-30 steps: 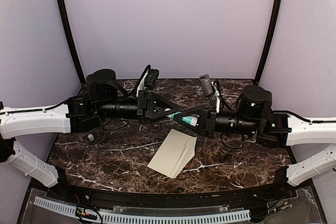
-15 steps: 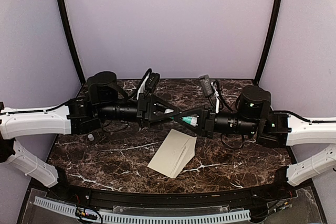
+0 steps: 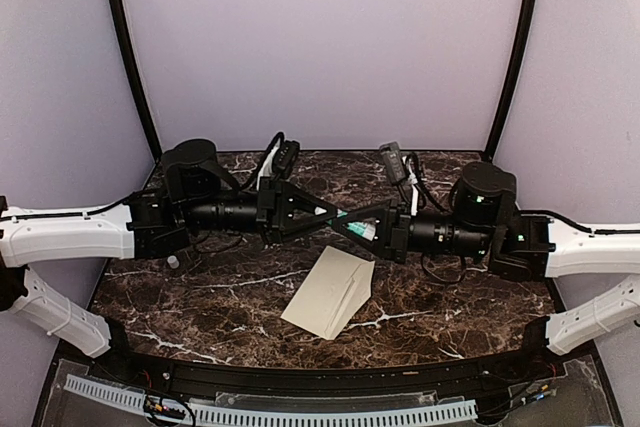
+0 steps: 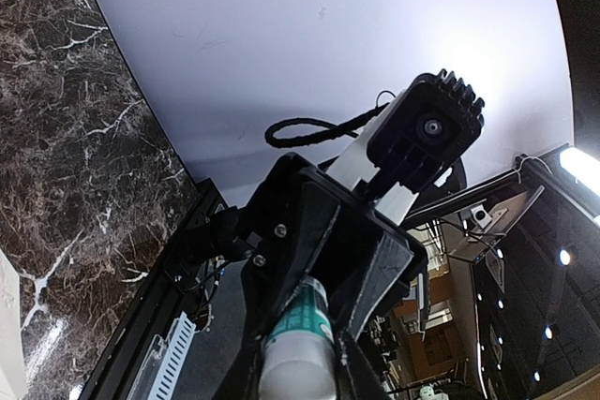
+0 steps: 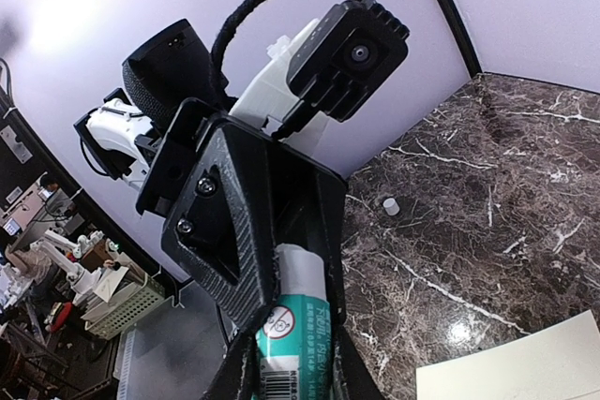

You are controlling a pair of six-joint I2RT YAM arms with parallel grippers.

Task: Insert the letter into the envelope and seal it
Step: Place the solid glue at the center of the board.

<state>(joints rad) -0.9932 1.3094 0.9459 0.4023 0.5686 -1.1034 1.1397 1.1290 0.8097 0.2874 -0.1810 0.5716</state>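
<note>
A teal-and-white glue stick [image 3: 345, 221] hangs in the air between my two grippers. My left gripper [image 3: 322, 212] is shut on its white end [image 4: 298, 362]. My right gripper [image 3: 362, 230] is shut on its teal labelled body [image 5: 295, 339]. The two grippers face each other tip to tip above the table's middle. The envelope [image 3: 330, 292], a cream rectangle with a triangular flap showing, lies flat on the marble just in front of the grippers. Its corner shows in the right wrist view [image 5: 525, 362]. No separate wide creased letter shows.
A small white cap [image 3: 172, 261] stands on the dark marble table [image 3: 220, 297] at the left, also in the right wrist view [image 5: 390, 204]. Purple walls close in the back and sides. A cable tray [image 3: 270, 412] runs along the near edge.
My left gripper has drawn slightly to the left, still on the glue stick. The right gripper and the envelope have not visibly moved.
</note>
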